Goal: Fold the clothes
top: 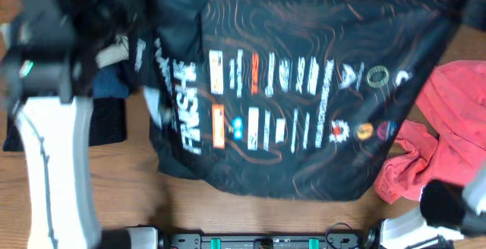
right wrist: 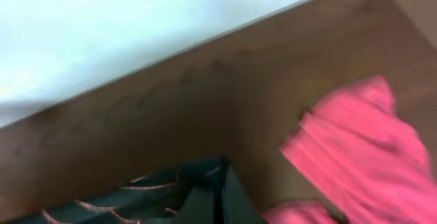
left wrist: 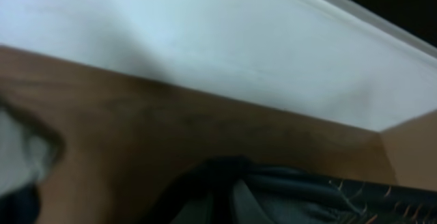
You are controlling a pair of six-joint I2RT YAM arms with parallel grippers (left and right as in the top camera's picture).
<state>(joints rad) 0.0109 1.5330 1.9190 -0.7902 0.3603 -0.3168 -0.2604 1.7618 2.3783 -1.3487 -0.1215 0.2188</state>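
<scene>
The black jersey (top: 296,89), with thin orange lines and white and red lettering, is held up spread wide above the table, lettering up. My left gripper (left wrist: 239,190) is shut on a bunched black edge of it (left wrist: 300,186) at the jersey's far left corner (top: 121,14). My right gripper (right wrist: 222,197) is shut on another corner of the jersey (right wrist: 157,190), with orange lines showing beside the fingers. Coral-red garments (top: 448,127) lie crumpled at the right, partly under the jersey's edge, and show beside my right gripper (right wrist: 362,142). Both wrist views are blurred.
The left arm's white link (top: 53,165) crosses the table's left side, over dark cloth (top: 106,120). The right arm (top: 456,203) sits blurred at the front right. A black rail (top: 266,241) runs along the front edge. A white wall (left wrist: 205,39) backs the wooden table (top: 129,188).
</scene>
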